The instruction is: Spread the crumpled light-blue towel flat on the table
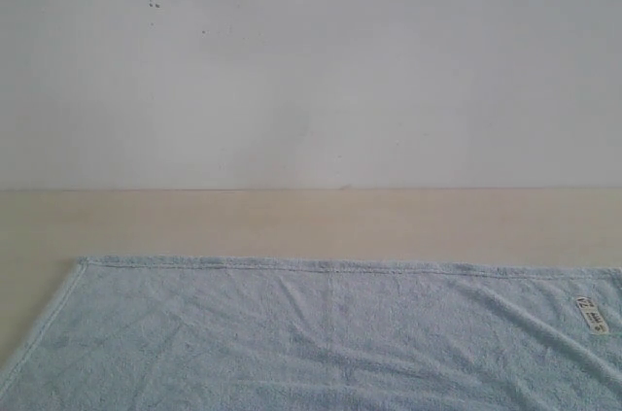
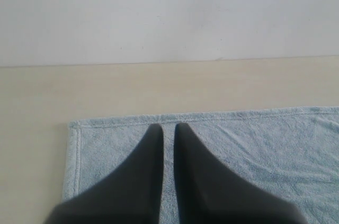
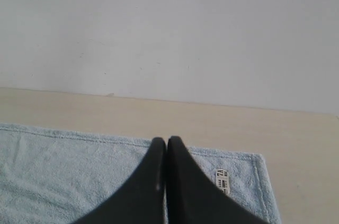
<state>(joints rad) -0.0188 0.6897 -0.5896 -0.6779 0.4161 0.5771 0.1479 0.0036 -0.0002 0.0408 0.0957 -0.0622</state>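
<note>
Exterior camera sits low, near side of the towel, looking across it at the wall. Left wrist camera looks from well back towards the towel's far left corner, right wrist camera towards the far right corner by the tag, both facing that wall. All three share the far hem.

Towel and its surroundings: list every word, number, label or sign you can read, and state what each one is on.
Small white printed tag near a corner of the pale light-blue terry towel: dark print, too small and blurred to read in the exterior or right wrist view.
White wall: only small dark specks, no text.
Pale beige table: no text.
</note>
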